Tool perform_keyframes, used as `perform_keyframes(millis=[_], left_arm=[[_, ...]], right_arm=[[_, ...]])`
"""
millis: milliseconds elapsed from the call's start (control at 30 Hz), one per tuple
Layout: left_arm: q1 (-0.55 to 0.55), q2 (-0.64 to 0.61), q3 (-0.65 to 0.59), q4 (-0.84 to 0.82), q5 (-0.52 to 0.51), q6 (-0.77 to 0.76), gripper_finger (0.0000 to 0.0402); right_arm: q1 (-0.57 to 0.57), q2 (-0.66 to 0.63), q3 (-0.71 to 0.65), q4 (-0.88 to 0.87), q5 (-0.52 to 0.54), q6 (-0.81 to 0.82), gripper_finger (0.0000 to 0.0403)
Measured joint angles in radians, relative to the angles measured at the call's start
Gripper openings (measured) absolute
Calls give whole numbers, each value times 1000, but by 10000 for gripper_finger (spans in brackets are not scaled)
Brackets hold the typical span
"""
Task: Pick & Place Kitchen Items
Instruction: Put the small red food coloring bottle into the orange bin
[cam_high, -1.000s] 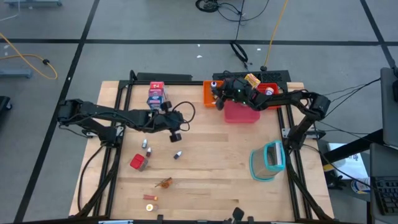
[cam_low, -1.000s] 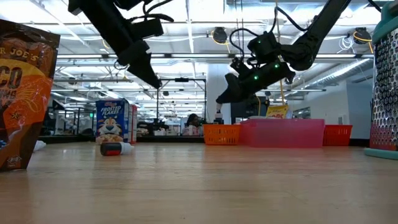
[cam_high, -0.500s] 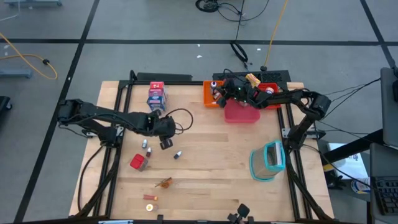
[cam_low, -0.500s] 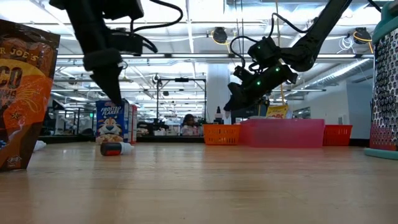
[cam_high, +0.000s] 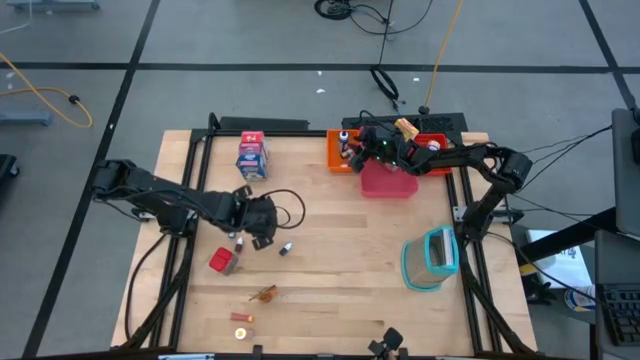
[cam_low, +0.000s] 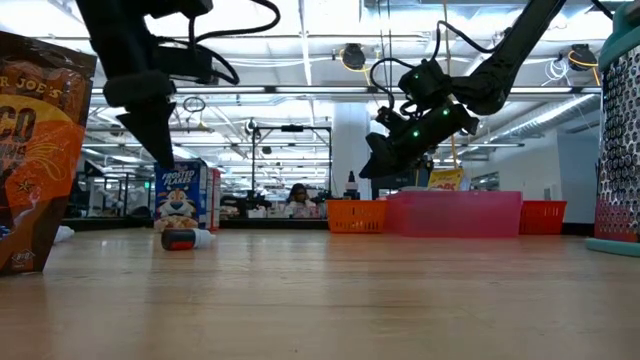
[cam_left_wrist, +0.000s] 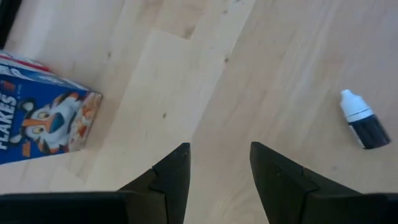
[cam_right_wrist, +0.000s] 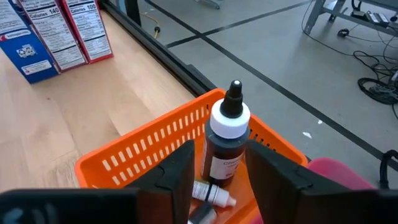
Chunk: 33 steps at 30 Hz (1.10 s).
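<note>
My left end effector (cam_left_wrist: 214, 177), fingers spread and empty, hangs over the tabletop (cam_high: 340, 250); descending off-center could knock the small bottle (cam_left_wrist: 364, 120) rolling.

Bright, even light fell from ceiling strip lamps (cam_low: 300, 40), which glared white in the low view. The desk (cam_high: 330, 270) showed only soft shadows. Against the lit room the left arm (cam_low: 140, 90) read as a dark, slightly blurred silhouette. A snack bag (cam_low: 40, 150) nearest the lens looked soft.
</note>
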Motion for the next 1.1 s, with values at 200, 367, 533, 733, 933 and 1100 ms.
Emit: perform_keyframes(millis=[200,367,533,733,933,1100], left_arm=[[-26,0,0,78,96,-59,168],[-40,1,0,177,190,-253,168],[-54,1,0,184,211,-365,168],[-57,67,0,222,251,-431,168],[-53,151,-1,275,326,-443,168],[-52,199,0,350,350,-430,168]], right_arm=[[0,0,0,0,0,-1,146],[2,0,0,0,0,0,144],[5,0,0,0,0,0,147],[15,0,0,0,-1,-1,148],[18,0,0,0,-1,-7,148],[18,0,0,0,-1,-8,147]])
